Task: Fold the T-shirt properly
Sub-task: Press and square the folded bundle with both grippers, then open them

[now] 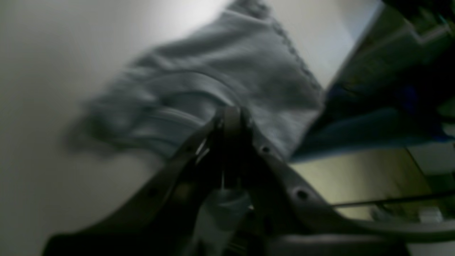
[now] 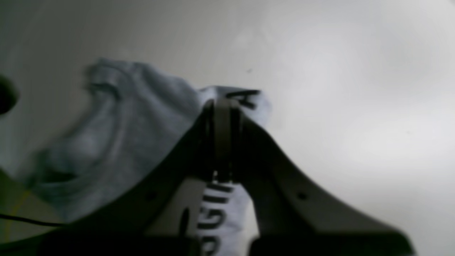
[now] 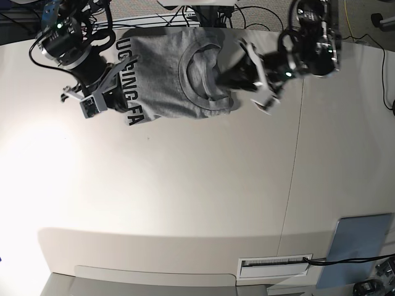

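Fingers on my right gripper (image 2: 222,103) are pinched tight on the lettered edge of the T-shirt (image 3: 170,83). My left gripper (image 1: 231,112) is likewise clamped on grey cloth near the ribbed collar (image 3: 199,74). I judge the two pinches are there to stretch the shirt between the arms for laying it flat. It hangs bunched at the far edge of the table (image 3: 185,203). Black capitals show partly: "UGGING FA" from the base view.

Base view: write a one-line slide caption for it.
Both arms pinch the grey T-shirt at opposite edges, left gripper and right gripper holding it over the table.
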